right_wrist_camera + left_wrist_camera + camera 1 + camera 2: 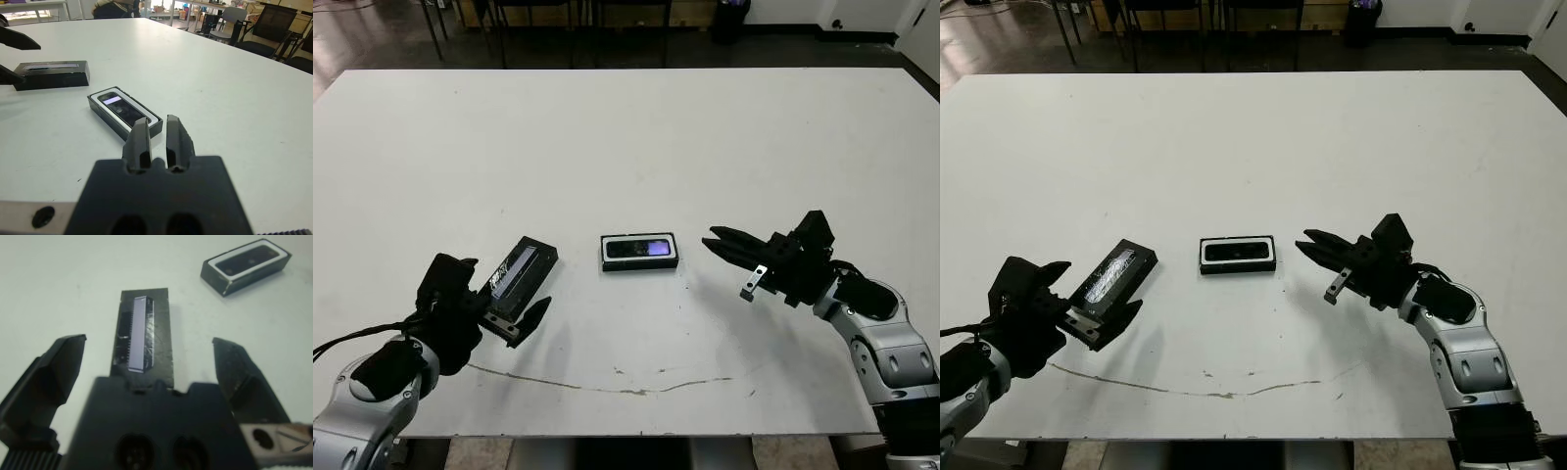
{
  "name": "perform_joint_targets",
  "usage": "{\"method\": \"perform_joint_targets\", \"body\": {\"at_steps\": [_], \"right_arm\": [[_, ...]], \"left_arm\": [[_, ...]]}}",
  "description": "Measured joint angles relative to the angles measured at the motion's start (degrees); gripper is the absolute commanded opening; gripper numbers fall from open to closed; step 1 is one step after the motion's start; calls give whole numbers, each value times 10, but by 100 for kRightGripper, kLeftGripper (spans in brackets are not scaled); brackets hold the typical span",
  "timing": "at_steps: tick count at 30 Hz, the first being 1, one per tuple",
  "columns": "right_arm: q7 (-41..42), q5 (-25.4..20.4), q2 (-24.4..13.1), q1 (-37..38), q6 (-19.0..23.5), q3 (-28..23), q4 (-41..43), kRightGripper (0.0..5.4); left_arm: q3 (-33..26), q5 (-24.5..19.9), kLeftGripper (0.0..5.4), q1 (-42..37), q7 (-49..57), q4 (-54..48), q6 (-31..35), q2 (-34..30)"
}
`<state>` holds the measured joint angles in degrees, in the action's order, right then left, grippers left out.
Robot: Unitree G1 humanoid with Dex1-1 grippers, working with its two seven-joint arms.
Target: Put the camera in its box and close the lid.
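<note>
Head views: the box (640, 252) lies near the middle of the white table (626, 127) with the camera (640, 248) seated inside it, purple patch facing up. The lid (517, 275) lies apart on the table, at 9 o'clock from the box, and is not on it. The left gripper (514, 315) sits at the lid's near end, fingers spread to either side of that end. The right gripper (729, 250) hovers at 3 o'clock from the box, near but not touching, its fingers brought together on nothing and pointing toward the box.

Left wrist view: the left gripper's two fingers (54, 369) stand wide apart with the lid (142, 335) between and beyond them, pale strip uppermost; no finger visibly touches it. The box (247, 265) lies farther off, at 1 o'clock.

Right wrist view: the right gripper's fingers (178, 139) are nearly pressed together, empty. The box (124, 114) with the camera (121, 109) lies just ahead of the fingertips; the lid (51, 74) rests farther away.
</note>
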<state>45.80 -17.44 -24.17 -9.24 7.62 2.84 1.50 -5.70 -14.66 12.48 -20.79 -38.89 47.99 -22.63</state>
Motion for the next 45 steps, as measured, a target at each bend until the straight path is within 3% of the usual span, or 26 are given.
{"method": "perform_joint_targets", "body": {"at_steps": [6, 30, 33, 45], "right_arm": [[1, -1, -1, 0, 11, 0, 1, 0], [10, -11, -1, 8, 12, -7, 3, 0], [12, -17, -1, 8, 11, -8, 1, 0], [27, -24, -1, 8, 4, -13, -22, 0]], "left_arm": [[-3, -20, 537, -12, -8, 39, -3, 0], [13, -21, 537, -16, 35, 67, 13, 12], [13, -22, 500, -16, 28, 69, 6, 11], [3, -58, 214, -16, 14, 98, -17, 28]]}}
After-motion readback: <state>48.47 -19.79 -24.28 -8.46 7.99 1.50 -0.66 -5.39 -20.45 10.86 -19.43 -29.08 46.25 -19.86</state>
